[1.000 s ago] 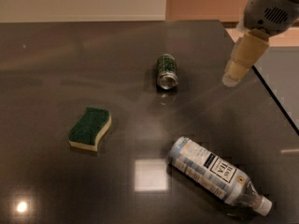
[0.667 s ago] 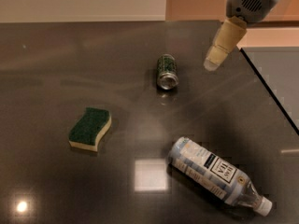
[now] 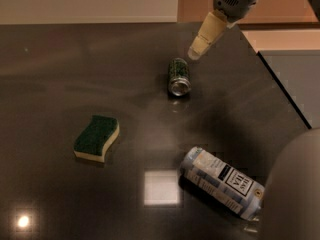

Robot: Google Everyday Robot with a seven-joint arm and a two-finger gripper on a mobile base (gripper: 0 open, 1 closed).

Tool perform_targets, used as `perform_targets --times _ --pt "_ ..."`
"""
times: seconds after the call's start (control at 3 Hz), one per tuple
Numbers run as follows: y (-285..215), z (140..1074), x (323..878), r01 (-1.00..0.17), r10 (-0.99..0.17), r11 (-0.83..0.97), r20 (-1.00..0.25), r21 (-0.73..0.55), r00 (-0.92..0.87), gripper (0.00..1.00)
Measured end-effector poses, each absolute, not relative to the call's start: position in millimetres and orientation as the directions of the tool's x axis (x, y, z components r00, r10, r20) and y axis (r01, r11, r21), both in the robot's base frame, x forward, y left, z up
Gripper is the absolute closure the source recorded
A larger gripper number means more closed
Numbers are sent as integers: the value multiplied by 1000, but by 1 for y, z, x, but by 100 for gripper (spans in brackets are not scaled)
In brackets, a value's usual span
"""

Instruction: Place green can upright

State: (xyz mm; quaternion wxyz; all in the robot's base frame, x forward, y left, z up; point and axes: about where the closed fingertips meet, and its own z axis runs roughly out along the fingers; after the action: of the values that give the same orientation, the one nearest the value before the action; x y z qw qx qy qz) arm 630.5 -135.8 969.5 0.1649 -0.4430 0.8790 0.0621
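Observation:
The green can point(image 3: 178, 76) lies on its side on the dark table point(image 3: 60, 74), its silver end facing the camera. My gripper point(image 3: 196, 52) hangs from the upper right, its cream-coloured tip just above and to the right of the can's far end, apart from it. Nothing is held in it.
A green-topped yellow sponge point(image 3: 96, 138) lies at the left of the middle. A clear plastic bottle point(image 3: 221, 182) with a white-and-black label lies on its side at the lower right. The table's right edge point(image 3: 280, 89) runs diagonally. A grey rounded part of the robot point(image 3: 295, 189) fills the lower right corner.
The gripper has moved left and toward the can, from well to its right to just beside its far end. The can, sponge and bottle have not moved.

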Motion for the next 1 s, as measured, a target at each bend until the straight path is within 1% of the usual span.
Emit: perform_targets --times 0.33,0.67,1.0 --pt "-119 964 645 -734 -705 677 -329 -49 -628 0" --pt "-106 951 648 -652 -648 752 -287 -94 -706 0" --pt "-100 928 646 -588 -596 801 -225 -110 -771 0"
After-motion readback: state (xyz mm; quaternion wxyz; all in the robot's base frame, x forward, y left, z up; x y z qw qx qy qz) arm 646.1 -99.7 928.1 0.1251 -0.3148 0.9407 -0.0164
